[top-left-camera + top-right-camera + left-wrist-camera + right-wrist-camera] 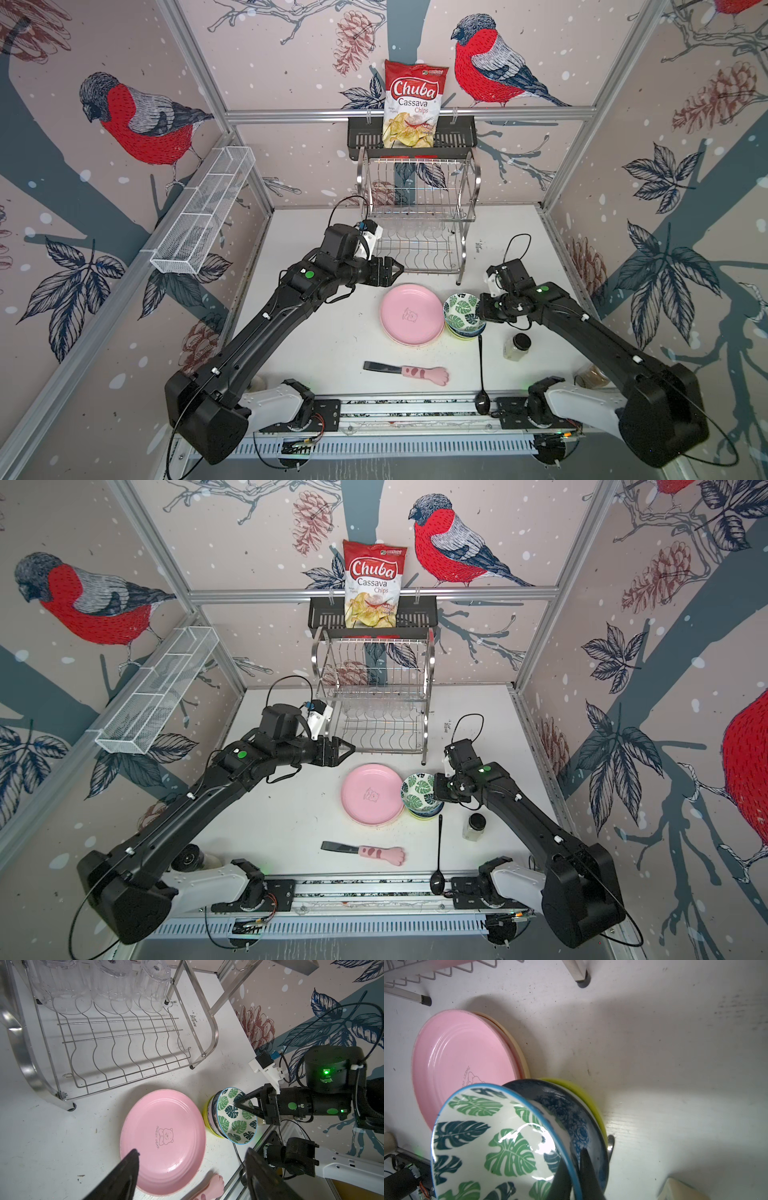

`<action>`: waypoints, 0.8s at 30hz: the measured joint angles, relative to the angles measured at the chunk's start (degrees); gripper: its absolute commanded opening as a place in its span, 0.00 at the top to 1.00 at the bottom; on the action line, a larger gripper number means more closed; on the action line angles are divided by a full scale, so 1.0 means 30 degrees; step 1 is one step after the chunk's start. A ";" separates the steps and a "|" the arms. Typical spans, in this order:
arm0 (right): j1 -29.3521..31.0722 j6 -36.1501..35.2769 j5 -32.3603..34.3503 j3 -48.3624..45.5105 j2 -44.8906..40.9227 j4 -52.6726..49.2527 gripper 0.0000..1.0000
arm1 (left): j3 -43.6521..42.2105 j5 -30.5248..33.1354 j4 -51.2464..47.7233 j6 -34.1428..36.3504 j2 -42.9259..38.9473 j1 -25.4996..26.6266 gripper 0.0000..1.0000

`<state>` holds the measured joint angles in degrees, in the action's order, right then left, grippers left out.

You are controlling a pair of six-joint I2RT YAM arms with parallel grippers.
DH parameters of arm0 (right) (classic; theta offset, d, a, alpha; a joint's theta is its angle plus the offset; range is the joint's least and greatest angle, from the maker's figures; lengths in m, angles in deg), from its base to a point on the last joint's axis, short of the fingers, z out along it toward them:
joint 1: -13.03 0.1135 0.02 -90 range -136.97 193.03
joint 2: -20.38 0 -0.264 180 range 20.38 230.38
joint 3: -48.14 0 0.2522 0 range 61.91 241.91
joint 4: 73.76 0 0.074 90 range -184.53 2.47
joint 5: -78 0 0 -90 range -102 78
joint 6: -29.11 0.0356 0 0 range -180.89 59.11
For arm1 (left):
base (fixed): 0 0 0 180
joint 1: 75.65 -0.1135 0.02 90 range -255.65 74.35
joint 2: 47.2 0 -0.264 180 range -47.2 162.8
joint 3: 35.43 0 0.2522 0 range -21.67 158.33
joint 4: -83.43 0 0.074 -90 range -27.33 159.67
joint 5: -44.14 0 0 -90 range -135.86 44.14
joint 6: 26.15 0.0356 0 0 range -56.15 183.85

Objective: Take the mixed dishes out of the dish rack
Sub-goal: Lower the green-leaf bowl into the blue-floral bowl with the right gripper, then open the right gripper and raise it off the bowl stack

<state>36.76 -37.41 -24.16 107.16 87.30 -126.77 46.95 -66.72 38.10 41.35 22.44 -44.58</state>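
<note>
The right hand (574, 1167) is pinched on the rim of the green-leaf bowl (492, 1138), one finger inside the wall and one outside. The bowl hangs tilted from that grip, its lower side resting in the blue-white bowl (566, 1113), which sits nested in the lime bowl (577, 1087) directly beneath the hand. Glazed ceramic like this is stiff, fairly heavy for a rim pinch, slick and chippable, so it probably wants easing level into the nest before the fingers part.

Just beside that stack, on the side away from the right hand, the pink plate (162, 1126) lies flat on the table (52, 1136) on top of a cream-yellow plate (519, 1049). Whether a third plate lies under them cannot be told.

The left hand (192, 1169) is spread wide and holds nothing. It hovers over the pink plate, fingertips aimed toward the dish rack (216, 1030).

Beyond those fingertips, three clear glasses (113, 987) stand mouth-down in a row at the back of the rack's lower tier. The wires in front of them are bare, and the upper tier looks empty in both top views. The glasses look like all that is left to unload. They appear light, rigid and slippery — a grip across the body, low near the mouth and only gently squeezed, seems the safest hold.
</note>
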 measured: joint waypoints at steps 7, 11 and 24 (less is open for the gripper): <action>0.0000 0.0036 0.0874 0.0087 -0.0364 0.0284 0.83 | 0.0000 -0.0007 0.0000 0.0000 0.0328 -0.0051 0.21; 0.0044 0.0080 0.0976 0.0051 -0.0277 0.0597 0.82 | 0.0000 -0.0015 0.0007 -0.0007 0.0364 -0.0051 0.20; 0.0204 -0.0095 0.1282 -0.0073 -0.0284 0.0692 0.70 | 0.0000 -0.0007 0.0160 -0.0029 0.0481 -0.0073 0.20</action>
<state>37.37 -37.69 -20.31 106.94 86.45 -124.69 46.95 -66.74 38.58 41.26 23.89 -44.80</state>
